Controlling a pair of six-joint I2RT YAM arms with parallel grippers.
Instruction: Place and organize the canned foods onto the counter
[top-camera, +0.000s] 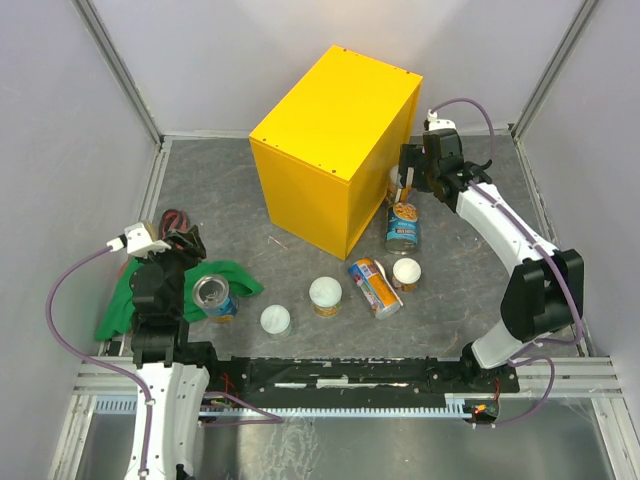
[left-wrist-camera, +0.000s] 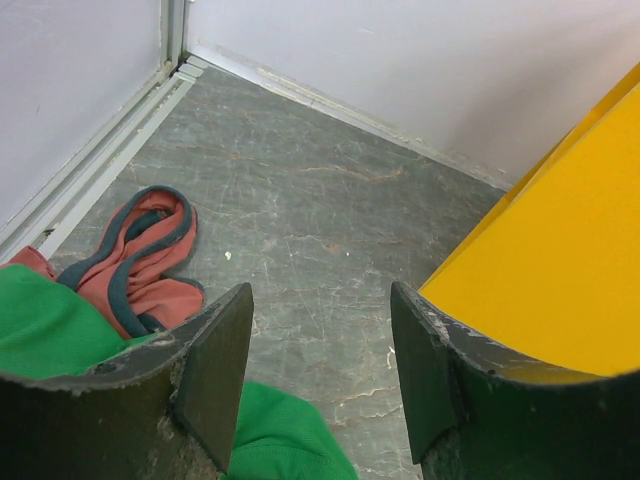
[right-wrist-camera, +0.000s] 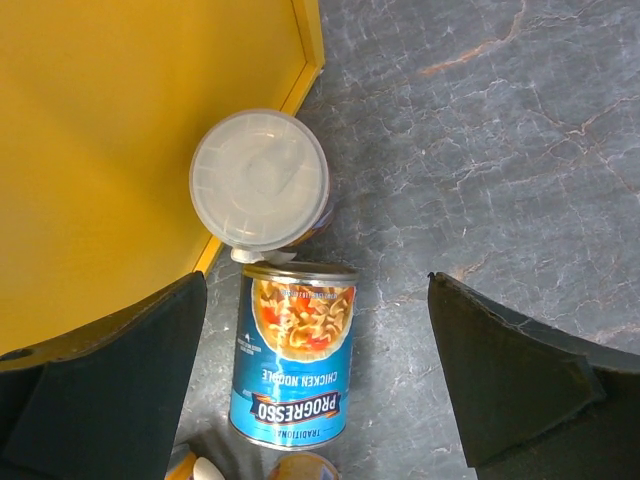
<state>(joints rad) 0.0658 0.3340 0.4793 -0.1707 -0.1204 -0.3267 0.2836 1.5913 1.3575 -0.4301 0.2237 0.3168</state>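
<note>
The right claw (right-wrist-camera: 318, 290), spread wide and empty on its outstretched arm (top-camera: 500, 215), points down, seemingly about to pick a can; none stands yet on the bright yellow box-shaped cabinet (top-camera: 335, 110) to its left. Beneath its jaws a blue-labelled metal soup can (right-wrist-camera: 295, 350) lies on its side, a white-lidded cylindrical can (right-wrist-camera: 260, 180) just beyond; lowering and closing comes next. The left claw (left-wrist-camera: 320, 330) hangs spread, empty.

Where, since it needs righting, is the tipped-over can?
Top view, right of centre: the tipped-over can lies beside a small white-lidded can, in front of the Progresso can.
</note>
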